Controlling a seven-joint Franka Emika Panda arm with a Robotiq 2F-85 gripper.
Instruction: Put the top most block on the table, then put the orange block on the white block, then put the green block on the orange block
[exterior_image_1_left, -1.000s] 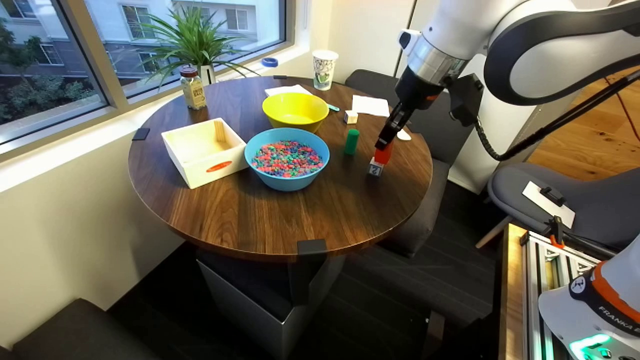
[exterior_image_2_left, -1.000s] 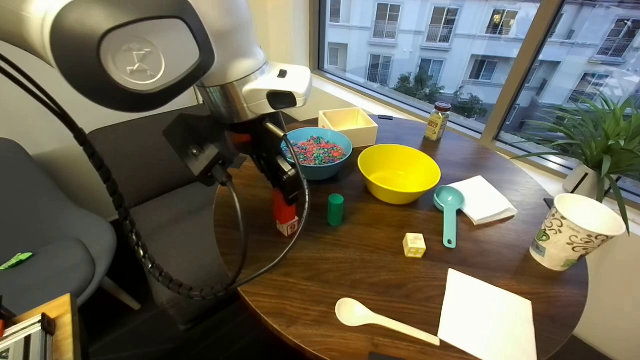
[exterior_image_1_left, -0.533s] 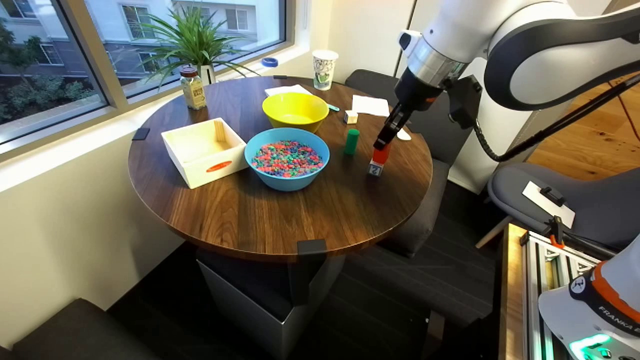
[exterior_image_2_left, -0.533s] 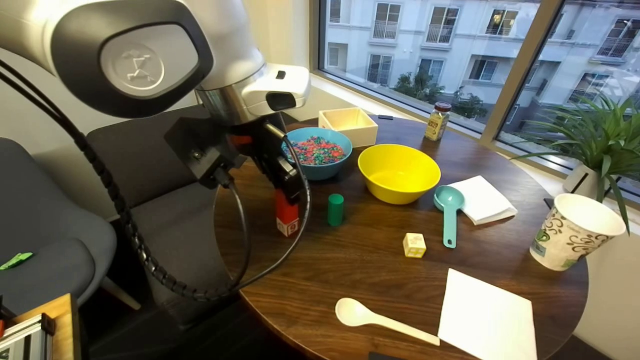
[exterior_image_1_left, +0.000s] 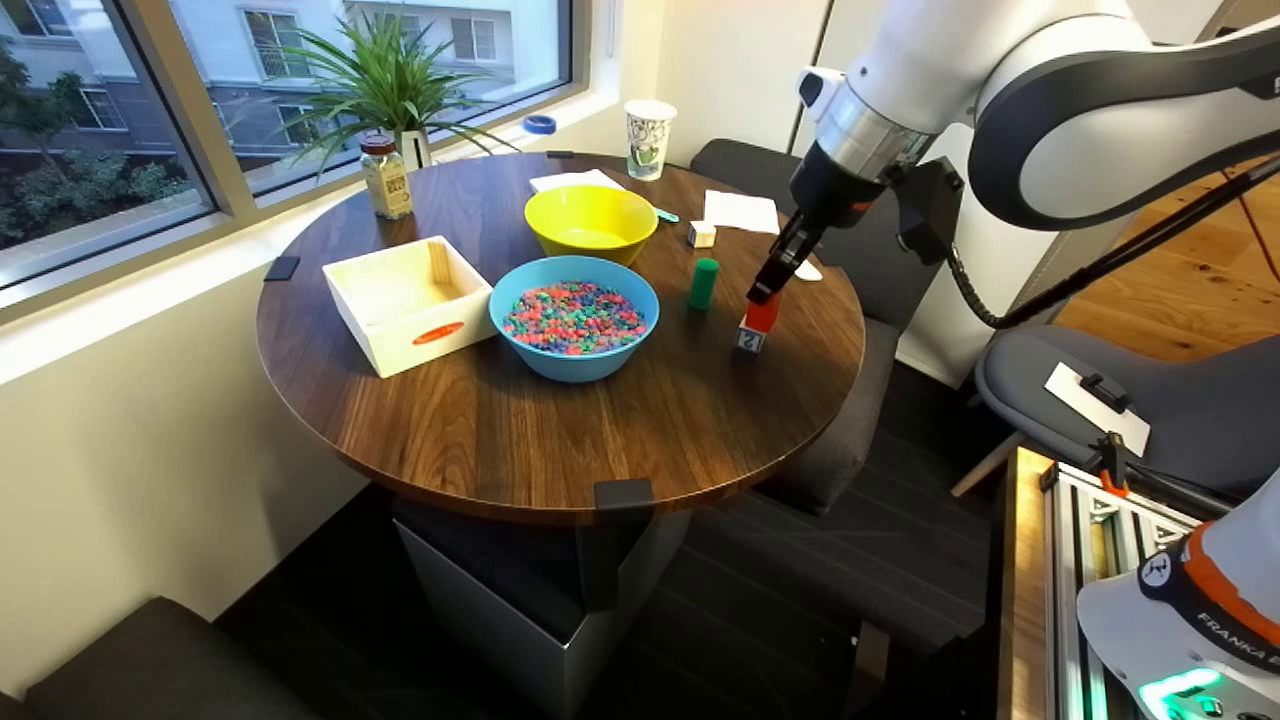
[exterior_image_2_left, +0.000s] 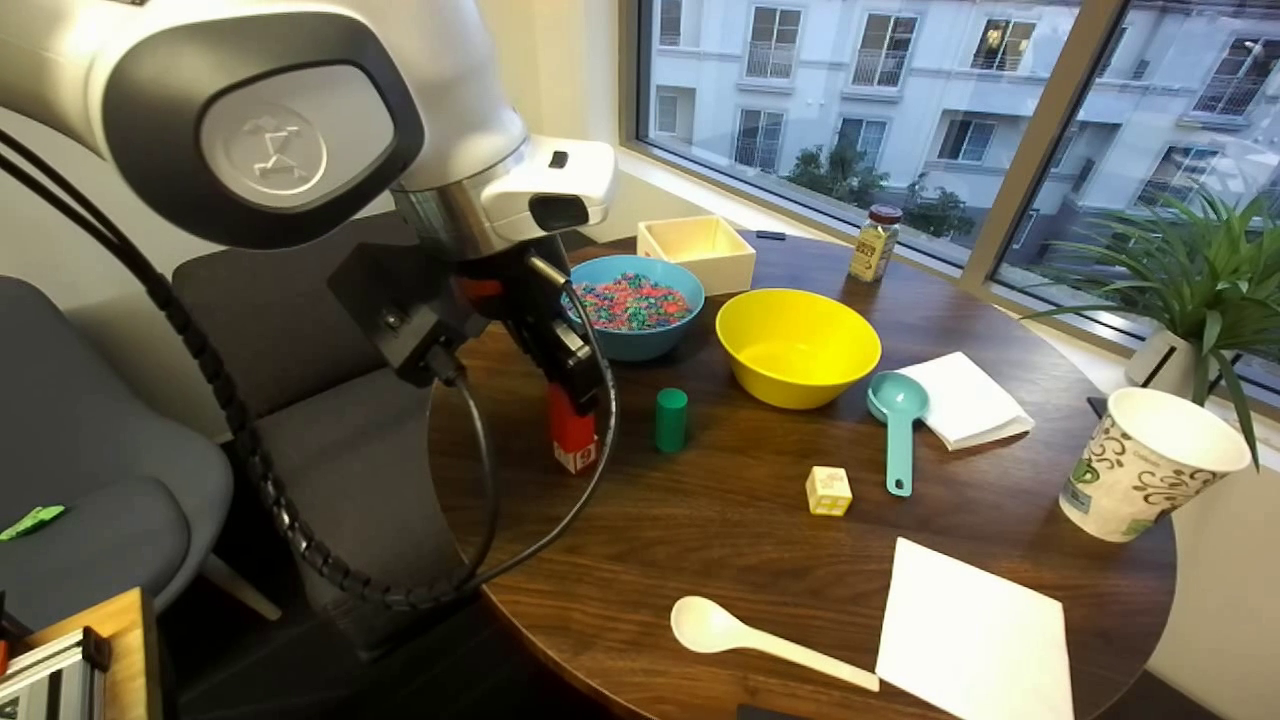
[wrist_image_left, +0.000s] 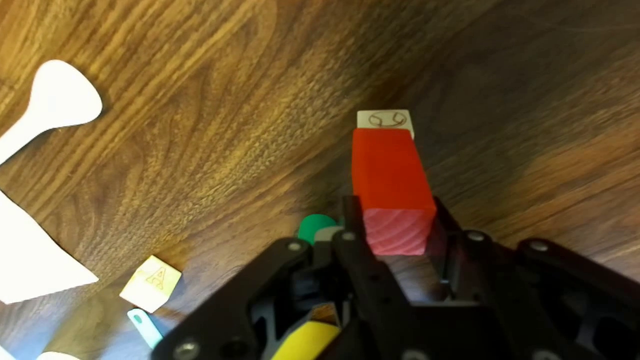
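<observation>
The orange block is a tall red-orange block standing on the white block, in line with it as far as I can see. The white block is a small cube with a printed figure, resting on the round dark table. My gripper has one finger on each side of the orange block's upper end and appears closed on it. The block's upper end also shows between the fingers in the wrist view. The green block, an upright cylinder, stands on the table beside the stack, partly hidden by a finger in the wrist view.
A pale cube with yellow lettering lies on the table. Nearby are a yellow bowl, a blue bowl of beads, a wooden box, a teal scoop, a white spoon, paper napkins and a paper cup.
The gripper and orange block have shifted slightly, bringing the orange block more in line with the white block below. The upper arm has dropped a little. The green block has not moved.
</observation>
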